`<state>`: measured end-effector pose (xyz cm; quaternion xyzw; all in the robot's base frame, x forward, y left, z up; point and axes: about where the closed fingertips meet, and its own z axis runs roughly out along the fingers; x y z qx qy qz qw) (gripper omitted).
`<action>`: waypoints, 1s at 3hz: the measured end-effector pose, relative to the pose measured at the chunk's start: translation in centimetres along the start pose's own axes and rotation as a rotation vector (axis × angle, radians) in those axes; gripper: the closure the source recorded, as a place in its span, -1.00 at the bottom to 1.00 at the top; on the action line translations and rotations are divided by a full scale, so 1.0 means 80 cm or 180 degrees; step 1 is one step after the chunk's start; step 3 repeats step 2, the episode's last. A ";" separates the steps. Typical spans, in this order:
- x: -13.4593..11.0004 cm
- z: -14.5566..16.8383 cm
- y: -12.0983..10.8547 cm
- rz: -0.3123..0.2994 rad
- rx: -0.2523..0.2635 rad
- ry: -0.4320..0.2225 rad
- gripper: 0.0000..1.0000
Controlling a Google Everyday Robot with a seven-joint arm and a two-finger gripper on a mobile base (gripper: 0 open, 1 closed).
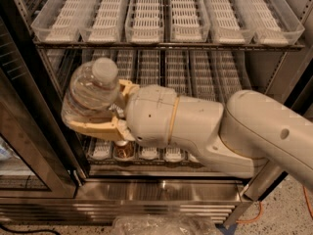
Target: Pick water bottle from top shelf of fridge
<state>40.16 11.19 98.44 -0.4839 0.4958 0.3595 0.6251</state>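
Observation:
My gripper (93, 109) is shut on the water bottle (90, 94), a clear ribbed bottle with a white cap, held upright in front of the open fridge (161, 190) at the left, level with the second rack. One tan finger (93, 129) runs across the near side of the bottle, the other (124, 88) sits behind it. The top shelf (166, 44) lies above, its clear lane trays with white slotted strips holding nothing I can see. My cream arm reaches in from the right.
A small bronze can (123, 151) stands in a lower tray, just below my wrist. The dark-framed glass door (24, 146) hangs open at the left. A crumpled clear plastic sheet (161, 225) lies on the floor in front.

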 end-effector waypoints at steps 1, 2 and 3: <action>0.049 -0.026 0.000 0.0358 0.0131 0.0190 1.00; 0.051 -0.026 0.000 0.0374 0.0131 0.0198 1.00; 0.051 -0.026 0.000 0.0374 0.0131 0.0198 1.00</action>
